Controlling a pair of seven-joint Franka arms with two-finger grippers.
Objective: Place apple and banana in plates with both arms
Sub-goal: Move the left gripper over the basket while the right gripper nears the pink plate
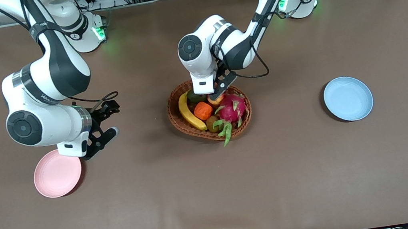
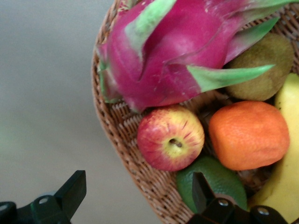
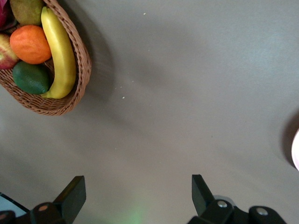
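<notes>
The apple [image 1: 215,99] lies in the wicker basket [image 1: 178,123] at the table's middle, partly hidden under my left gripper [image 1: 221,89]. In the left wrist view the apple [image 2: 170,138] is red and yellow, just ahead of the open, empty left gripper [image 2: 138,196], which hangs over the basket rim. The banana [image 1: 189,112] lies along the basket's side toward the right arm's end and also shows in the right wrist view [image 3: 58,56]. My right gripper [image 1: 111,120] is open and empty over bare table beside the pink plate [image 1: 57,173]. The blue plate [image 1: 348,98] lies toward the left arm's end.
The basket also holds a pink dragon fruit [image 1: 232,108], an orange fruit [image 1: 203,110], a kiwi [image 1: 212,123] and a green fruit [image 2: 212,182]. Brown cloth covers the table. The pink plate's edge [image 3: 295,149] shows in the right wrist view.
</notes>
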